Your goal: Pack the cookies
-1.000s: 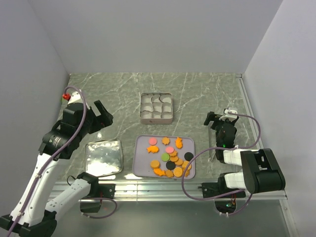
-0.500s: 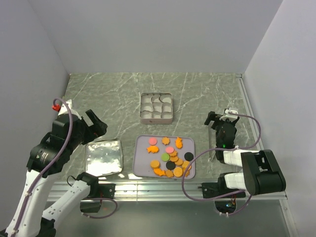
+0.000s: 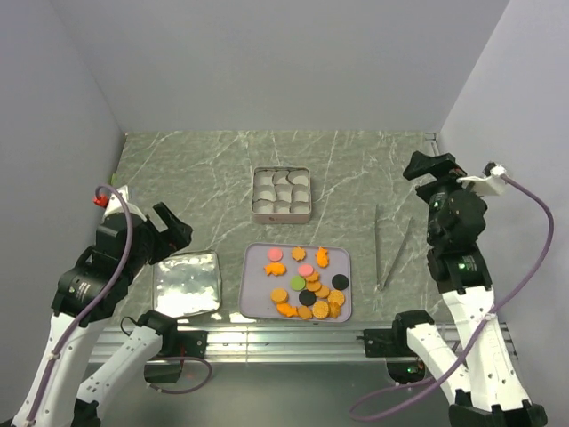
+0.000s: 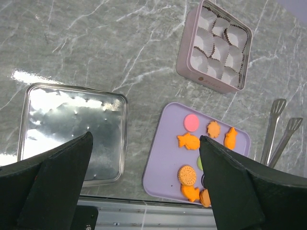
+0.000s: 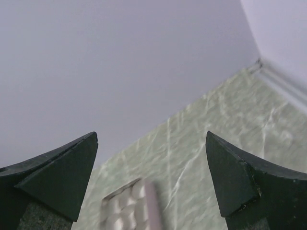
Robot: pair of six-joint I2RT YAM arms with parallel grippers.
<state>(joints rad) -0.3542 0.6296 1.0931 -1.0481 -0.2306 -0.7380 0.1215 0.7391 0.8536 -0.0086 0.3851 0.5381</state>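
Orange, pink, green and black cookies [image 3: 307, 285] lie clustered on the lavender tray [image 3: 253, 286]; we judge them light, thin, brittle: grip edges gently. Left gripper [image 4: 144, 139] and right gripper [image 5: 151, 136] stand spread, empty.

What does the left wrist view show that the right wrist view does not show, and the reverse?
Only the left wrist view shows the cookies on the purple tray, the shiny metal lid and the tongs. Only the right wrist view shows the table's far corner. Both show the marble table and the square tin with paper cups, which is blurred and cut off in the right wrist view.
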